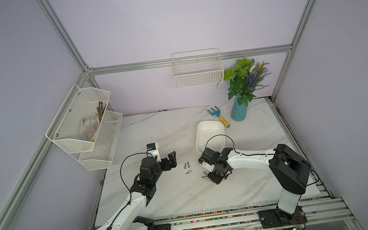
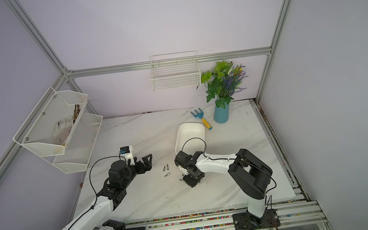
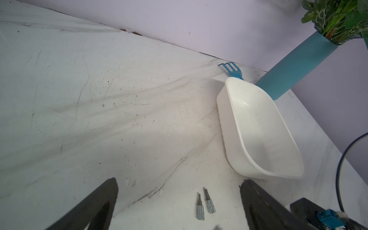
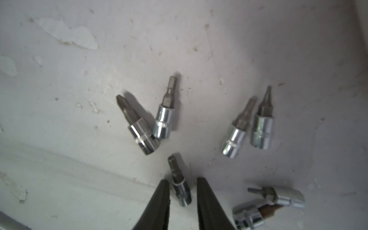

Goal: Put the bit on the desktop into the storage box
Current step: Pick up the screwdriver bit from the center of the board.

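Observation:
Several small silver bits lie on the white marble desktop (image 1: 176,197) between the arms: a pair (image 1: 186,165), a single one (image 1: 188,172), and more under my right wrist. In the right wrist view one bit (image 4: 180,187) lies flat between my right gripper's (image 4: 182,179) fingers, with a thin gap on each side. The jaws are narrowly open and pointed down at the desktop. Other bits (image 4: 237,131) lie just beyond it. The empty white storage box (image 1: 203,124) (image 3: 225,119) sits behind that arm. My left gripper (image 1: 172,161) (image 3: 180,180) hovers wide open and empty left of the pair (image 3: 205,205).
A blue hand rake (image 1: 218,117) and a blue vase of plants (image 1: 239,110) stand behind the storage box. A white wire basket (image 1: 198,75) hangs on the back wall. A white mesh two-tier rack (image 1: 84,125) hangs at the left.

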